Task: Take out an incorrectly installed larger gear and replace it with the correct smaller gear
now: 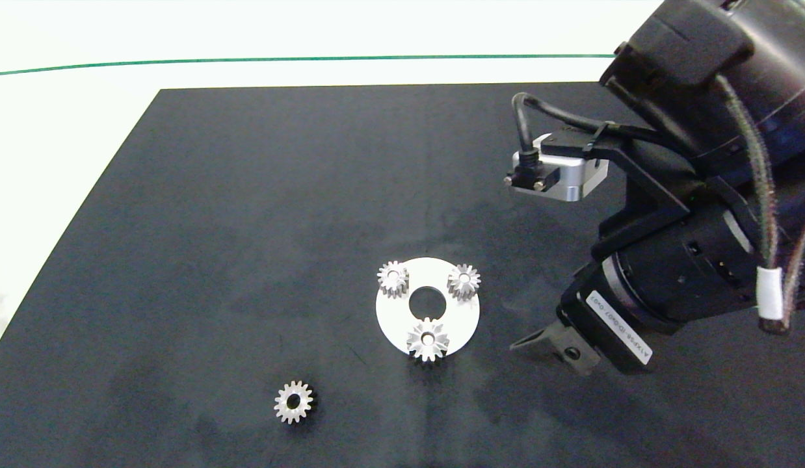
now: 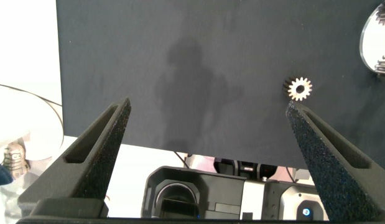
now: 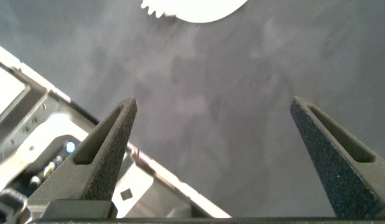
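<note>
Black matting covers the table [image 1: 246, 195], with a pale floor and a thin green line beyond its far edge. Near the middle of the mat lies a white round plate [image 1: 393, 318] with a centre hole. Three gears sit on it: two small blunt-toothed ones at its far side, one to the left [image 1: 393, 279] and one to the right [image 1: 464, 281], and the larger gear [image 1: 428, 338], with long star-like teeth, at the near edge, overhanging the rim slightly. The smaller gear [image 1: 293, 402] lies flat on the bare mat, well apart from the plate, nearer the front and to the left.

From the right edge comes the right arm, its right pincer [image 1: 539, 341] held low just to the right of the plate, near the larger gear but not touching it. In its own wrist view the right pincer [image 3: 211, 106] stands wide open, with only mat between its fingers and the plate's edge [image 3: 198, 9] ahead.

Outside the head view, the left pincer [image 2: 208, 106] shows only in its wrist picture, spread wide and empty. The smaller gear [image 2: 298, 88] appears beside one fingertip; whether it lies close to that finger or far below it is hard to judge.
</note>
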Robot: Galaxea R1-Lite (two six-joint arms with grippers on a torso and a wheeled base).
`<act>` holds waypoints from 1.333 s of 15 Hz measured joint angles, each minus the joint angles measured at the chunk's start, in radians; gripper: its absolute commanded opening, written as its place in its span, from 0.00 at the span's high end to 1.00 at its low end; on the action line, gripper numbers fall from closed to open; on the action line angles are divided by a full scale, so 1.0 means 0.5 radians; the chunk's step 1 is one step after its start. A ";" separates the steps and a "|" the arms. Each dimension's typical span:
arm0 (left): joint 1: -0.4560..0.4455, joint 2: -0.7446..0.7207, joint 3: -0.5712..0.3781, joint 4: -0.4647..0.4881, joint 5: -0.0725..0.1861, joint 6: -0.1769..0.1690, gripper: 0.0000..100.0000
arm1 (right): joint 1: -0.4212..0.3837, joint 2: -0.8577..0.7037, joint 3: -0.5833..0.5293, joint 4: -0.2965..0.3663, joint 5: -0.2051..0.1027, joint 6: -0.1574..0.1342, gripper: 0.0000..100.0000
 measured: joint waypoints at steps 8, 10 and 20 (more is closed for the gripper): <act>-0.034 -0.026 -0.005 0.000 0.000 -0.002 0.00 | 0.191 0.344 -0.128 0.271 -0.301 0.073 0.00; -0.034 -0.036 -0.006 0.000 0.001 -0.003 0.00 | 0.192 0.366 -0.128 0.267 -0.322 0.094 0.00; -0.033 -0.066 -0.010 0.009 0.001 -0.003 0.00 | 0.172 0.323 0.181 -0.370 -0.266 0.093 0.00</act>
